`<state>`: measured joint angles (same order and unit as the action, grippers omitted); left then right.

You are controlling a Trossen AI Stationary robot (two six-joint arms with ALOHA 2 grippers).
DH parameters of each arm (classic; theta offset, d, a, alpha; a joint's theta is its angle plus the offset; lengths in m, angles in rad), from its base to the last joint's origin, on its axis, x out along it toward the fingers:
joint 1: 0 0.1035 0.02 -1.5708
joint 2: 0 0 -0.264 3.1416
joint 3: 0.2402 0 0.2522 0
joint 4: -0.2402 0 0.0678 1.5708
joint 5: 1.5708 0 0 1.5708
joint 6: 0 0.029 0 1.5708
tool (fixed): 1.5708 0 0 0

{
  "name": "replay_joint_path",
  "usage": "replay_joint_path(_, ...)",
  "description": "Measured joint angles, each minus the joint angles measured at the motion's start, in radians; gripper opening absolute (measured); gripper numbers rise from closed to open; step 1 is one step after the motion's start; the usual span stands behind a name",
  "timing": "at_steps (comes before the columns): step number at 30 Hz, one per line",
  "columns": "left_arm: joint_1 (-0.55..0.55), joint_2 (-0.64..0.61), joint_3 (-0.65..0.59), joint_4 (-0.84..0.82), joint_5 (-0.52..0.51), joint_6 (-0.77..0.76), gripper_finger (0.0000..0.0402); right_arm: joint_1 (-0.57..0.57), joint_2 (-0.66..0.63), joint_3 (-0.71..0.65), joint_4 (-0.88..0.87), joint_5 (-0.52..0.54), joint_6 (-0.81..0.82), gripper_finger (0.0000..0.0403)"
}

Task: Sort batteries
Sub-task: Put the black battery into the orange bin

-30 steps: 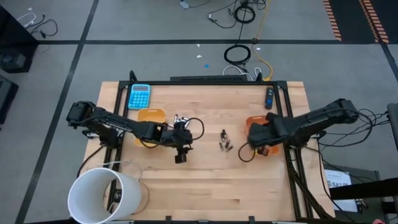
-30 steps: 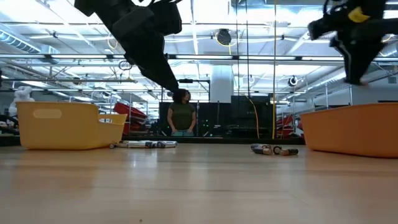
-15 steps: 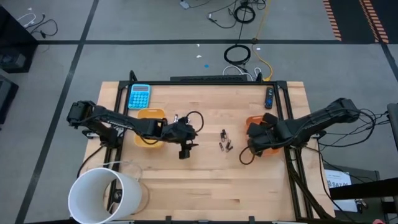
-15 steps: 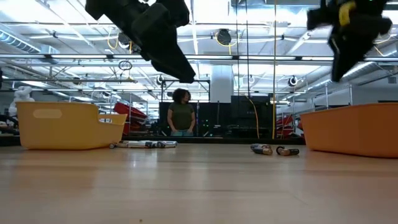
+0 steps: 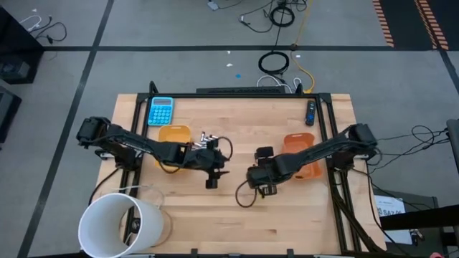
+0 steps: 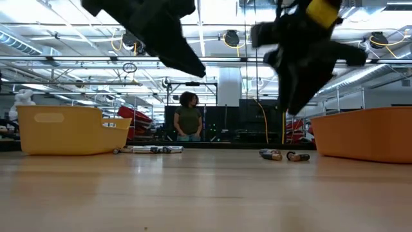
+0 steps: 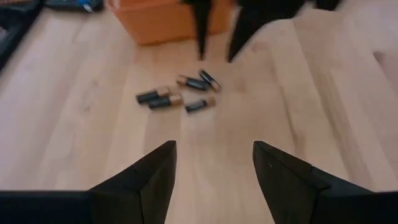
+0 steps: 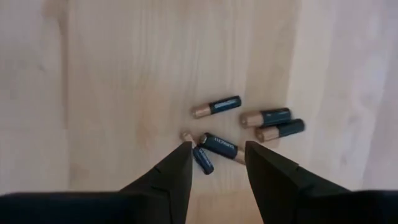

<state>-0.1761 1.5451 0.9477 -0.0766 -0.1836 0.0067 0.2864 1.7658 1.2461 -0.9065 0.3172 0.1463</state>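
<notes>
Right gripper [image 8: 217, 145]: off the orange tray [image 5: 292, 138] within the last second and swung across to the middle of the table [image 5: 237, 222]. Now hanging directly above the loose batteries [image 8: 216, 106], fingers parted to a moderate gap, nothing between them, tips pointing down either side of the nearest cell. No longer carrying anything, so probably back from a drop and lining up for the next pick.

Left gripper [image 7: 213, 144]: barely shifted in that time, drifted only a little beside the yellow tray [image 5: 174, 134]. Hovering above bare wood, short of the same cluster, fingers spread wide and empty. Looks to be waiting, or closing in on the pile from the other side. Some risk of both arms crowding one small spot.

Meaning for the task: sorting well under way but not finished, with cells on the wood yet to be lifted.

Counts:
- Batteries in the central cluster: five, dark with copper ends, lying flat, some touching, between the two trays.
- A second little group just beside the yellow tray, silvery; perhaps six or more, too small to count surely.
- Trays: two, one yellow on the left, one orange on the right. Contents not visible.
- Arms: two, both over the table.
- One blue calculator [image 5: 161, 111] at the far left corner, one white bucket [image 5: 118, 222] at the near left corner.
- One person [image 6: 188, 116] standing in the room beyond.
</notes>
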Motion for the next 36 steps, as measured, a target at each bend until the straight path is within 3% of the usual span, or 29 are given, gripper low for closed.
replay_joint_path(10, -0.076, 0.0, -0.022, 0.005, 0.014, -0.08, 0.0223, -0.039, 0.068, -0.032, 0.012, -0.063, -0.125, 0.0126)
replay_joint_path(24, -0.116, -0.001, -0.022, -0.048, -0.036, -0.158, 0.0223, -0.06, 0.063, -0.151, 0.065, -0.062, -0.132, 0.0118)
replay_joint_path(36, -0.117, -0.001, -0.022, -0.049, -0.038, -0.159, 0.0223, -0.09, 0.063, -0.146, 0.117, -0.181, -0.15, 0.0116)
